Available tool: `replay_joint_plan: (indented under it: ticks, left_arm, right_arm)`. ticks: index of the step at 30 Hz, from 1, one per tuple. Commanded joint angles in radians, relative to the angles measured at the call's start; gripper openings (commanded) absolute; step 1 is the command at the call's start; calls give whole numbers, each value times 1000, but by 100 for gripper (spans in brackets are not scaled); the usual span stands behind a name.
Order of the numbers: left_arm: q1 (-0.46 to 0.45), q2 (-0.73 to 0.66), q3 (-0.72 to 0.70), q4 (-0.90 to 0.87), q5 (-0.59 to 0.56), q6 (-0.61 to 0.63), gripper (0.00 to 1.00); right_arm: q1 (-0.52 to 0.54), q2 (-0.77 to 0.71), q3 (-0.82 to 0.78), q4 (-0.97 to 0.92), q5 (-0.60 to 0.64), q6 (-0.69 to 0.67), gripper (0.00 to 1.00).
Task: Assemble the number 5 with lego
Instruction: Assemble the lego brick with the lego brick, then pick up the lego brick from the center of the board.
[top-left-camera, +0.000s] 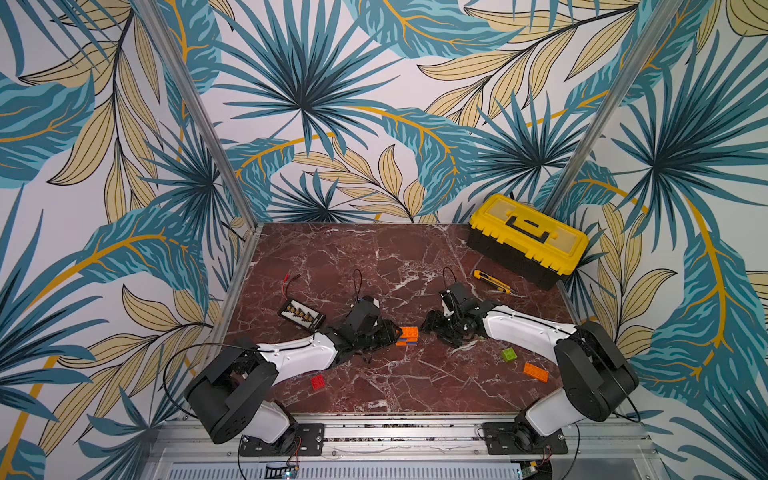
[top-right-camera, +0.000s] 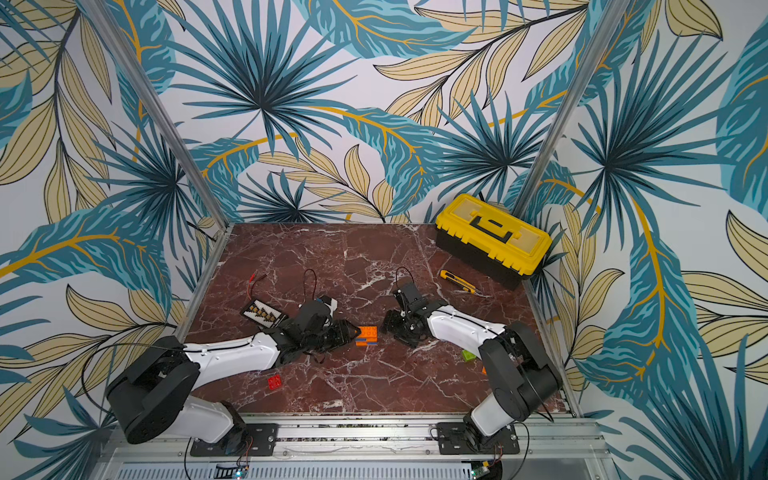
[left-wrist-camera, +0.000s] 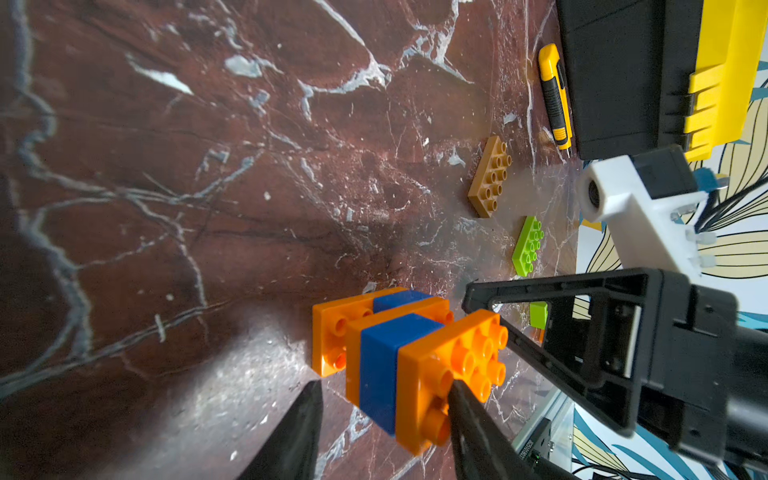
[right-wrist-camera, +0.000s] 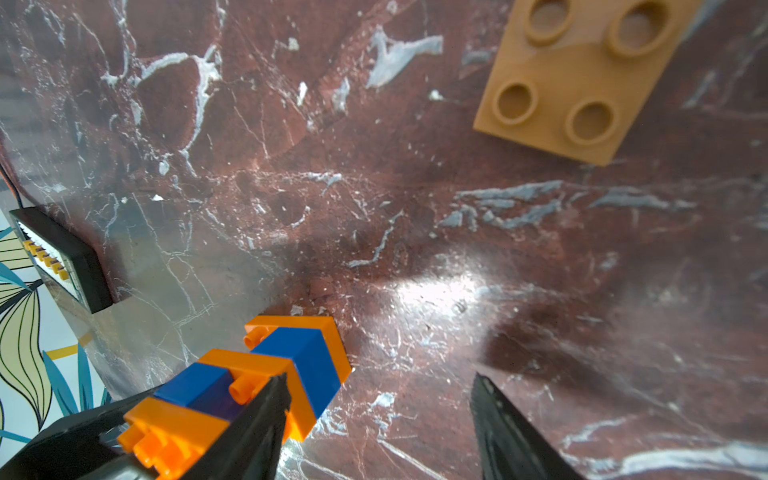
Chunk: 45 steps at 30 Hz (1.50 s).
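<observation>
In both top views my stack (top-left-camera: 406, 337) (top-right-camera: 366, 336) of orange and blue lego stands near the middle of the table (top-left-camera: 374, 266) (top-right-camera: 353, 257). The left gripper (top-left-camera: 395, 333) (top-right-camera: 354, 332) has its tips at the stack's left side. The right gripper (top-left-camera: 430, 328) (top-right-camera: 388, 326) faces it from the right, just apart. A red brick (top-left-camera: 318, 381) (top-right-camera: 274, 381) lies toward the near edge, left of middle. A green brick (top-left-camera: 508, 354) (top-right-camera: 468, 355) lies near the right edge beside the right arm (top-left-camera: 523, 328) (top-right-camera: 461, 328). In a top view an orange brick (top-left-camera: 535, 371) lies next to it. The toolbox (top-left-camera: 528, 241) (top-right-camera: 492, 239) fills the far right corner, with the knife (top-left-camera: 490, 280) (top-right-camera: 459, 282) just in front. The board (top-left-camera: 301, 314) (top-right-camera: 264, 311) lies toward the left edge.

From the left wrist, the stack (left-wrist-camera: 378, 357) sits between my left gripper's (left-wrist-camera: 385, 384) tips. One of the fingers (left-wrist-camera: 473, 428) lies against the studs of the end orange brick. Beside the other I see a sliver of table, so I cannot tell whether this is a grip. Past the stack lie a green plate (left-wrist-camera: 528, 245), a tan plate (left-wrist-camera: 490, 176), the knife (left-wrist-camera: 555, 95) and the toolbox (left-wrist-camera: 623, 75).

From the right wrist, my right gripper (right-wrist-camera: 380, 377) stands spread with only bare table between its tips, holding nothing. The stack (right-wrist-camera: 307, 361) is just outside one of the fingers (right-wrist-camera: 257, 428), which hides part of it. The tan plate (right-wrist-camera: 582, 83) lies ahead and the board (right-wrist-camera: 66, 257) off to one side.
</observation>
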Motion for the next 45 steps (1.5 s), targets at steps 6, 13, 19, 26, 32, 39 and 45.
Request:
replay_joint_plan:
  ticks: [6,13,19,26,32,39,45]
  left_arm:
    - [8,-29,42,-40,7,26,70]
    - [11,-189,18,-135,-100,51,80]
    - [16,-326,-74,-172,-180,53,81]
    - [17,-443,-158,-171,-250,50,84]
    - [17,-466,-169,-198,-257,42,86]
    - [17,-466,-163,-221,-256,40,86]
    - [17,-486,-165,-258,-295,38,87]
  right_arm:
    - [-19,-101,-17,-1,50,-143,76]
    - [-18,-183,-35,156,-19,-597,75]
    - [-1,-204,-43,175,-133,-980,73]
    - [75,-168,18,-37,-104,-1406,75]
    - [99,-86,72,-27,-97,-1437,75]
    - [113,13,160,-94,-145,-1456,73]
    - [130,89,219,-147,-147,-1457,70]
